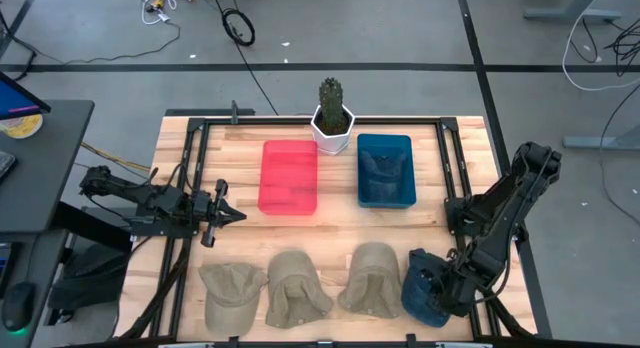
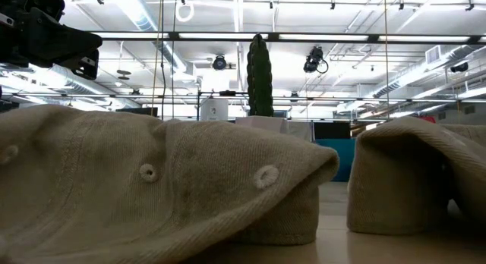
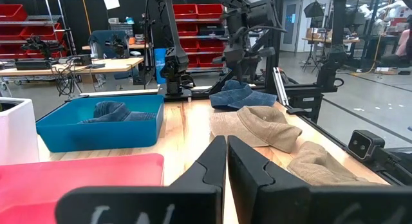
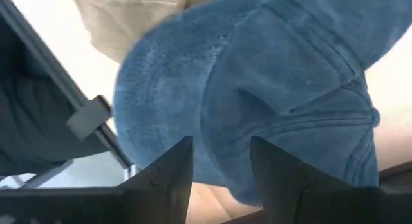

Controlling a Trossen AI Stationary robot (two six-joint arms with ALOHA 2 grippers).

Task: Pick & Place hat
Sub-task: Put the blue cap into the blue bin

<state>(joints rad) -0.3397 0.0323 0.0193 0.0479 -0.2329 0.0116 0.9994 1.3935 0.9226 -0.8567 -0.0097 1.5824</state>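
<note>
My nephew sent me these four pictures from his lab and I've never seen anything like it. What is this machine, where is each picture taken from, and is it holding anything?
It is a robot with two dark arms at a wooden table. One picture looks straight down, one looks level across the tabletop, and two come from cameras on the wrists. On the table lie a row of three tan hats and a blue hat, with a red tray, a blue bin with denim hats in it, and a potted cactus farther back. The right hand hangs open just over the blue hat, not gripping it yet. The left hand waits shut near the table's left edge, holding nothing.
</note>
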